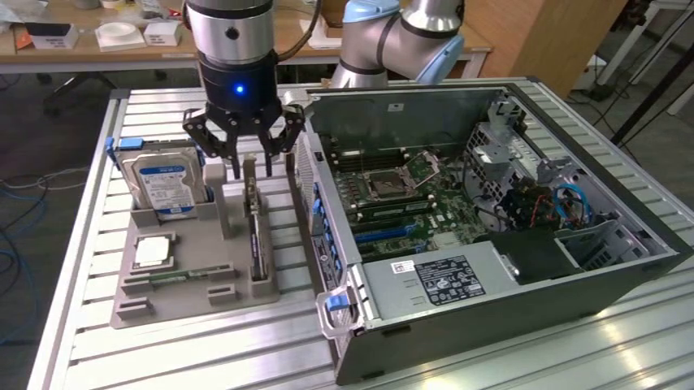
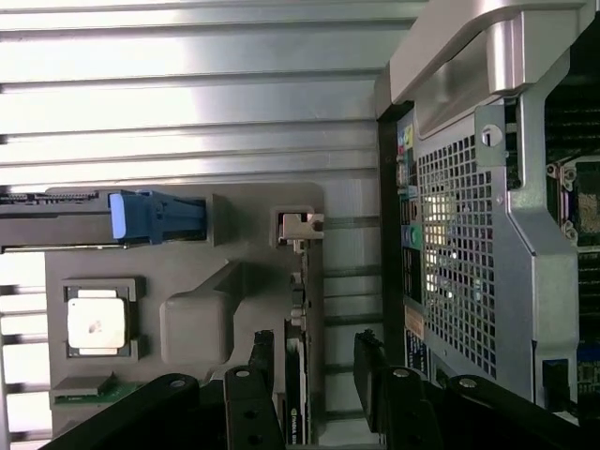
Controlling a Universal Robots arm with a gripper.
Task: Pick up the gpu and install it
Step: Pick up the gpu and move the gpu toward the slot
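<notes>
Above the gpu [image 1: 256, 231] in its grey holder [image 1: 179, 305], the hand [image 1: 247, 150] hovers open; a skewed descent could strike the card's edge.

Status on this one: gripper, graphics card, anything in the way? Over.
Gripper open, low over the tray. Graphics card upright in its holder, fingers either side, not closed on it. Nothing between them; hard drive stands apart.

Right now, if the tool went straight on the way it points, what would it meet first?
Probably the gpu, standing on edge in the grey tray directly below the open tool.
</notes>
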